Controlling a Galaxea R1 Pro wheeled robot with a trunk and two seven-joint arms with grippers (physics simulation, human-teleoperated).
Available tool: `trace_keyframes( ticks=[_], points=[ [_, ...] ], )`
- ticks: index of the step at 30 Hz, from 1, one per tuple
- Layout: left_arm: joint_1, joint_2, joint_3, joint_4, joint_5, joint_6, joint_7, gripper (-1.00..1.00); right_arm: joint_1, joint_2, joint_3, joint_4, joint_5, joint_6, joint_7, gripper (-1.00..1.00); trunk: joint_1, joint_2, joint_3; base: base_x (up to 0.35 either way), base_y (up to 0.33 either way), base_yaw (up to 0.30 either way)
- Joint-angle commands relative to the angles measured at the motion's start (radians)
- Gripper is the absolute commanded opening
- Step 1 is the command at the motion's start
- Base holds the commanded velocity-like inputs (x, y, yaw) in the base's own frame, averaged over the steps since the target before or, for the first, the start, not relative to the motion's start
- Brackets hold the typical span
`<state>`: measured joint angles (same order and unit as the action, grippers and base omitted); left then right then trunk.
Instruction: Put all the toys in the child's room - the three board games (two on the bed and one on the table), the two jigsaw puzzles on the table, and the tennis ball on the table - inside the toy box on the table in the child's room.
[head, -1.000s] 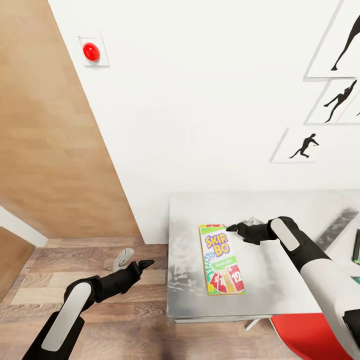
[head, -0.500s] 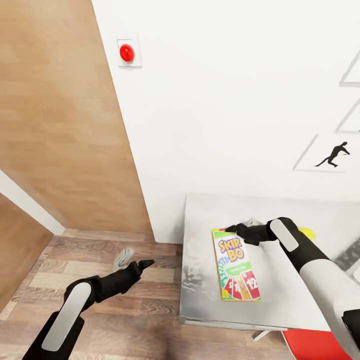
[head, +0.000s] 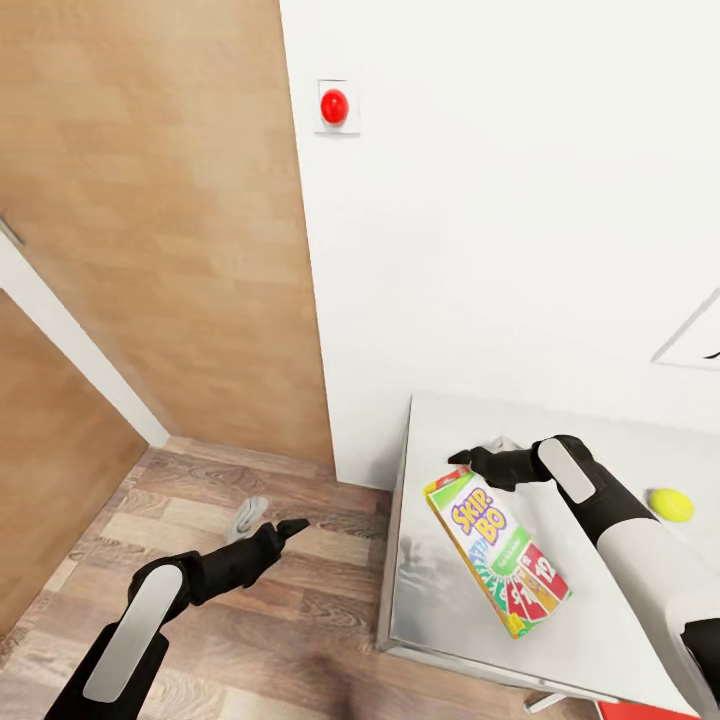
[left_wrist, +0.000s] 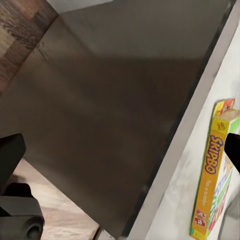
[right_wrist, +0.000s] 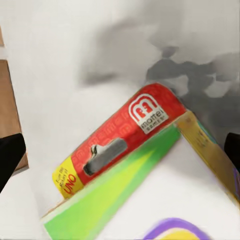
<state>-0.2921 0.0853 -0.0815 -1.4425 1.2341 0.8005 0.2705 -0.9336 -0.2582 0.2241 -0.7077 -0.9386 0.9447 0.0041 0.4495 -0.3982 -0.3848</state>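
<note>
One Skip-Bo box (head: 497, 551) flat on table (head: 640, 630), just below right tool (head: 466, 458); tool spread, empty; left tool's (head: 290, 526) opening unclear.

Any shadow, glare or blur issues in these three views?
Head view: sharp, even light; table top carries mottled grey reflections, SKIP-BO box print readable. Left wrist view: table's side panel lies in dark shadow, box lettering slightly soft. Right wrist view: too close, box end soft, blotchy grey patches on the surface behind.
</note>
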Motion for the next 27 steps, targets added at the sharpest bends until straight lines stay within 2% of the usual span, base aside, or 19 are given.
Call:
trace_keyframes(
  ticks=[1,17,27],
  points=[
    [-0.001,0.001,-0.001,-0.001,0.01,0.001,0.01,1.0,-0.001,-0.001,0.004,-0.001,-0.002,0.002,0.0,1.0,0.001,-0.002,-0.001,0.0,0.0,0.172],
    [-0.001,0.0,-0.005,-0.005,0.011,0.001,0.008,1.0,-0.001,-0.002,0.003,-0.001,-0.001,0.002,0.001,1.0,0.001,-0.002,-0.001,-0.015,0.0,0.049],
    [-0.001,-0.001,-0.006,-0.006,0.011,0.0,0.009,1.0,-0.001,-0.002,0.003,-0.001,-0.001,0.002,0.0,1.0,0.001,-0.002,-0.001,-0.229,0.0,0.004]
  ],
)
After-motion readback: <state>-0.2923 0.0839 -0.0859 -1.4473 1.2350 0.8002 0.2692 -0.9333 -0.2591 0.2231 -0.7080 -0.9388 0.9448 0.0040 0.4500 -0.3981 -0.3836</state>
